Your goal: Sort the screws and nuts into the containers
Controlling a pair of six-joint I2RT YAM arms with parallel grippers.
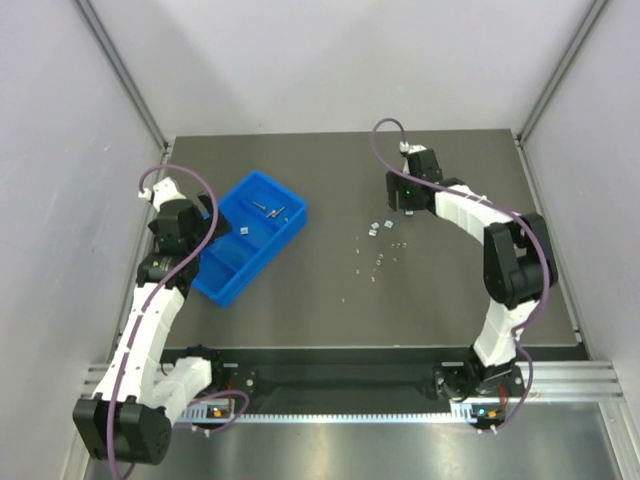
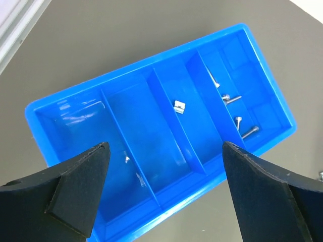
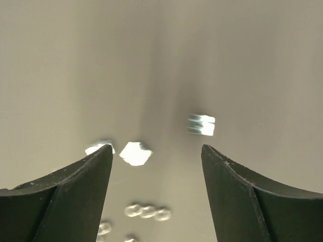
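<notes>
Looking down from the overhead camera at a dark table [image 1: 300, 320], with a blue tray [image 1: 232, 262] lying at a slant on its left half and holding a few screws [image 1: 268, 212] in the end compartment farthest from the arm bases. Finding the left gripper [image 1: 203, 232] at the tray's left edge and the right gripper [image 1: 403, 195] over the table's right half, with loose nuts [image 1: 380, 230] lying scattered close by it, well apart from the tray. Moving to the left wrist camera: looking into the tray [image 2: 75, 113], divided crosswise into four compartments, with about four screws [image 2: 231, 98] lying in the far end one and one of the nuts [image 2: 179, 106] sitting alone in the compartment beside it. Finding the left gripper [image 2: 165, 151] spread wide above the tray, gripping nothing. Switching to the right wrist camera: finding the right gripper [image 3: 156, 148] likewise parted wide and holding nothing, poised over the table [image 3: 151, 50]. Seeing three squarish nuts [image 3: 202, 125] lying between and just beyond the fingertips, blurred and glinting, with several small ring-shaped ones lying nearer the camera.
</notes>
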